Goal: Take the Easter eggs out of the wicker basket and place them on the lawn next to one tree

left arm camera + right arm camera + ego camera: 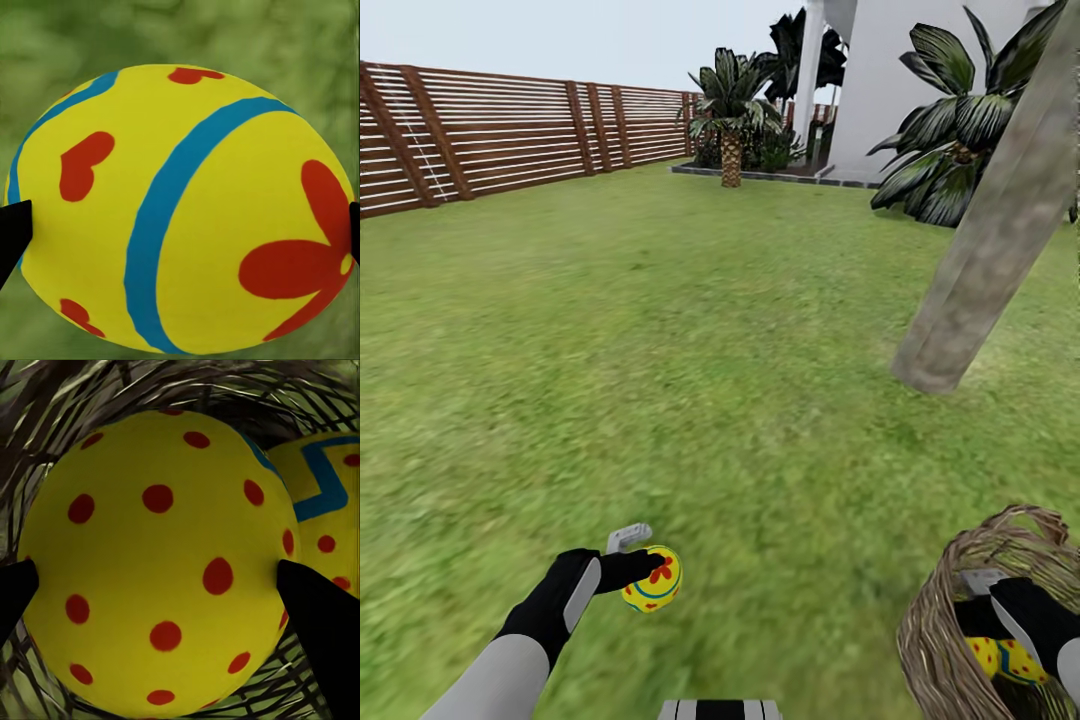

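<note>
At the lower left of the head view, the left pincer (632,560) is clenched around a yellow Easter egg with a blue stripe and red flower marks (652,579), holding it above the lawn (660,330). In the left wrist view this striped egg (180,210) sits between two dark fingertips (13,229) pressed to its sides, with blurred green grass behind it.

At the lower right of the head view, the right pincer (985,600) reaches down into the brown wicker basket (940,610), which stands on the grass at the frame's edge. In the right wrist view its fingertips (319,615) are closed on the sides of a yellow egg with red dots (157,562), gripping it inside the woven basket wall (90,397). Just beside that egg, toward the right of that frame, lies a third egg with a blue zigzag (326,502), also in the basket.

A grey-brown tree trunk (985,240) rises from the grass in the right half of the head view, beyond the basket. Behind it stand a broad-leaved shrub (950,130) and a white house (920,60). A short palm (731,110) grows at upper centre, and a brown slatted fence (510,130) runs along the upper left.
</note>
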